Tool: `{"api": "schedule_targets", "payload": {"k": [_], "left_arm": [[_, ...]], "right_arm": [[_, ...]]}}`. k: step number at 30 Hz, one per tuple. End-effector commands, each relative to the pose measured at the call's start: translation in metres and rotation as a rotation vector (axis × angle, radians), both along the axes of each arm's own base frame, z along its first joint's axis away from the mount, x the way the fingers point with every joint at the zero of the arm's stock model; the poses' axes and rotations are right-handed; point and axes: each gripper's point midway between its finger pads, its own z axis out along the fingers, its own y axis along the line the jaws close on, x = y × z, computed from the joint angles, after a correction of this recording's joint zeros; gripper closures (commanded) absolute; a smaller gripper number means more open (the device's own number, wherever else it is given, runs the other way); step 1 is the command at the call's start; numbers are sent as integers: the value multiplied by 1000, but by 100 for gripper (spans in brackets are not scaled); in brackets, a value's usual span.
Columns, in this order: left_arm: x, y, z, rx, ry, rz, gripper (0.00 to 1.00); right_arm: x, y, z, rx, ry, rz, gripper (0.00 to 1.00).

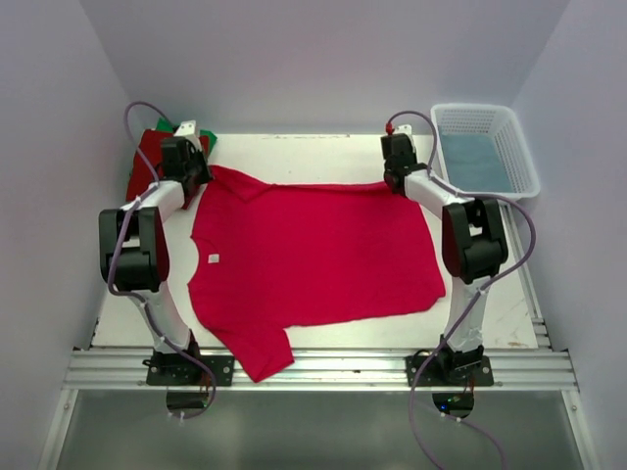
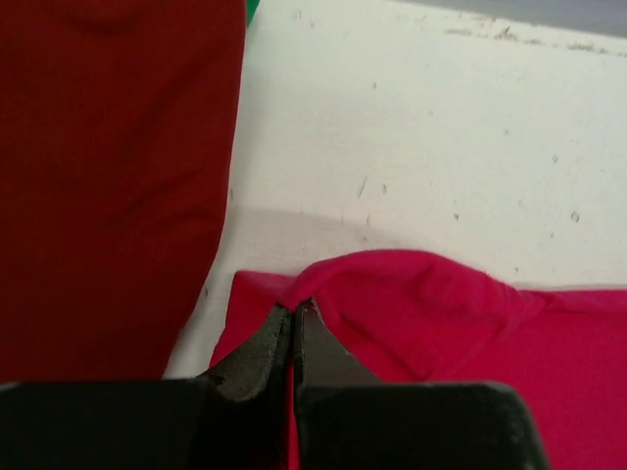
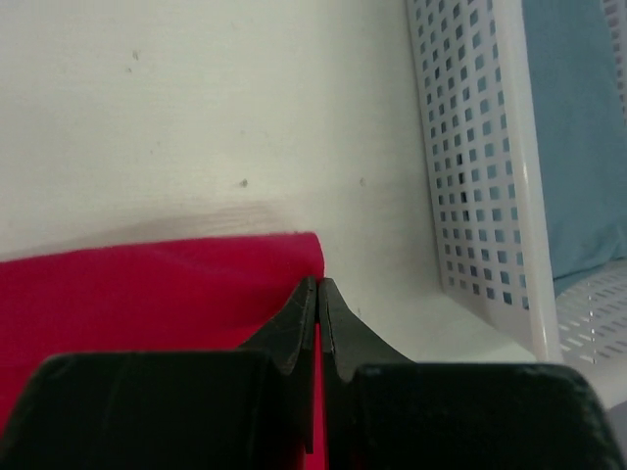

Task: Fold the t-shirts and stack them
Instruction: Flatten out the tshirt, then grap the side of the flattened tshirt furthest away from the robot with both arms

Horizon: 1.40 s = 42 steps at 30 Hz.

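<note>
- A bright crimson-pink short-sleeved cloth t-shirt lay spread flat across the middle of the white surface in the top view, filling the centre of the frame between the two arms.
- One sleeve of it reached past the near edge of the surface, at the lower centre-left of that frame.
- The left pincer sat at the shirt's upper left corner. In the left wrist view its jaws were clenched together on the edge of the crimson-pink t-shirt, where the cloth bunched up into a small hump.
- The right pincer sat at the shirt's upper right corner. In the right wrist view its jaws were pressed together on the corner of the crimson-pink t-shirt, with pink cloth showing between the fingers.
- A darker red cloth t-shirt lay at the upper left of the top view, just beside the left pincer; it filled the left side of the left wrist view.
- A green cloth t-shirt peeked out behind the darker red one.
- A white latticed plastic basket stood at the upper right of the top view, near the right pincer, with a blue-grey cloth inside.
</note>
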Motion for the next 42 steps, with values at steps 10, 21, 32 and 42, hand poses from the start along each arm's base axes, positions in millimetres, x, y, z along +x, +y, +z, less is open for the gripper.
{"api": "schedule_targets", "payload": {"k": [10, 21, 32, 42], "left_arm": [[68, 2, 53, -36, -182, -11, 100], [101, -1, 48, -50, -179, -38, 100], [71, -28, 41, -80, -168, -71, 100], [8, -45, 67, -92, -185, -73, 100]], "right_arm": [[63, -48, 57, 32, -225, -150, 100], [85, -60, 37, 39, -196, -162, 100], [58, -59, 33, 77, -205, -166, 100], [17, -65, 26, 86, -190, -184, 100]]}}
